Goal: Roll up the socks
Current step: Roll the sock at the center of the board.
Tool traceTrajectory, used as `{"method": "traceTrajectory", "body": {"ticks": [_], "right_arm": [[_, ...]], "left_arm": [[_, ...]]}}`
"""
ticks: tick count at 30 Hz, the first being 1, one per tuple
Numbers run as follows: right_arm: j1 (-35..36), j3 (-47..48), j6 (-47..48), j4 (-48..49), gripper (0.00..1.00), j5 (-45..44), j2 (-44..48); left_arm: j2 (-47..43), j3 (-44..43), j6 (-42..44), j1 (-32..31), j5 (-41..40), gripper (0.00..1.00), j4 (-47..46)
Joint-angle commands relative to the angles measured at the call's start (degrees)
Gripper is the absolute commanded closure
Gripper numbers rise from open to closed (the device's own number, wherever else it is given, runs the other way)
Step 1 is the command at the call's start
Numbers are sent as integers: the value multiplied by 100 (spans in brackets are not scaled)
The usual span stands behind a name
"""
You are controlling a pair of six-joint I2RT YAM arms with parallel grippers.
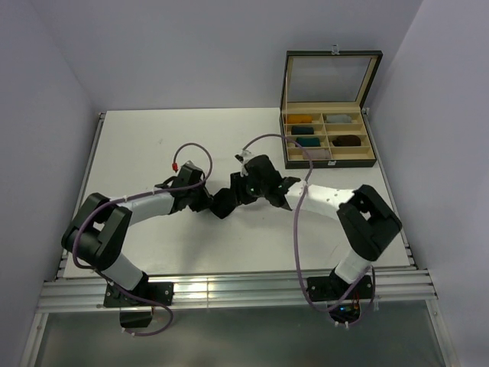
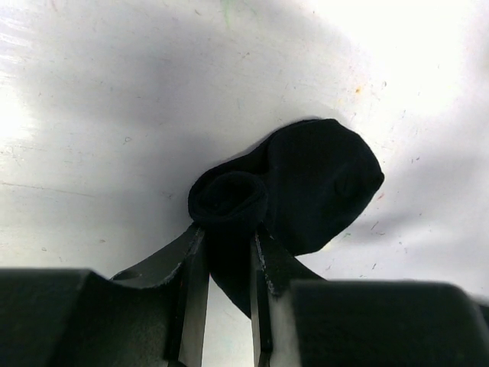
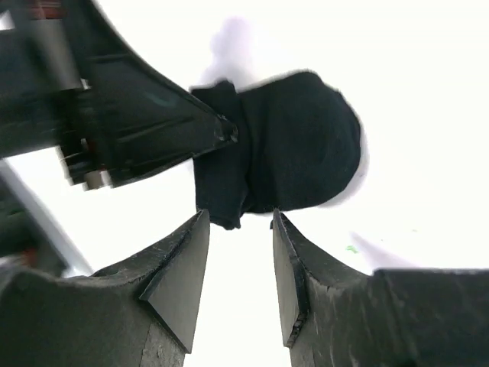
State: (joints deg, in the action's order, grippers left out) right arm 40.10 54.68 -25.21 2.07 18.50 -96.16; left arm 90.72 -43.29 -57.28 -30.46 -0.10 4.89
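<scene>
The socks (image 1: 224, 204) lie mid-table as one dark, partly rolled bundle; I cannot tell the two apart. In the left wrist view the socks (image 2: 313, 180) show a rolled end and a rounded toe end, and my left gripper (image 2: 228, 233) is shut on the fabric just below the roll. From the right wrist, the socks (image 3: 302, 145) sit just beyond my right gripper (image 3: 241, 218), which is open with nothing between its fingers. The left gripper's finger (image 3: 153, 122) touches the bundle from the left. Seen from above, the left gripper (image 1: 208, 200) and right gripper (image 1: 243, 191) flank the bundle.
An open wooden box (image 1: 330, 161) with a raised glass lid stands at the back right, its compartments holding mustard (image 1: 302, 119), grey (image 1: 341, 118) and teal (image 1: 308, 141) rolled bundles. Purple cables loop over both arms.
</scene>
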Motion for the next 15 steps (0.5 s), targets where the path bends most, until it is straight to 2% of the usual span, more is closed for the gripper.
{"method": "traceTrajectory", "body": {"ticks": [1,2,7,15], "right_arm": [[586,-308,920,389,54,-1637,588],[735,-352,1052,495,54,-2039,720],[1596,-344,1826,1041,54,-2614,616],[2116,8,2406,1296,54,-3221,-174]], "left_arm": [[209,-171,410,-22,-175,100,830],[236,-197,428,-13,-157,100,865],[411,-347,480,-22,44,100,944],[526,-496,551,-22,115,100,1067]]}}
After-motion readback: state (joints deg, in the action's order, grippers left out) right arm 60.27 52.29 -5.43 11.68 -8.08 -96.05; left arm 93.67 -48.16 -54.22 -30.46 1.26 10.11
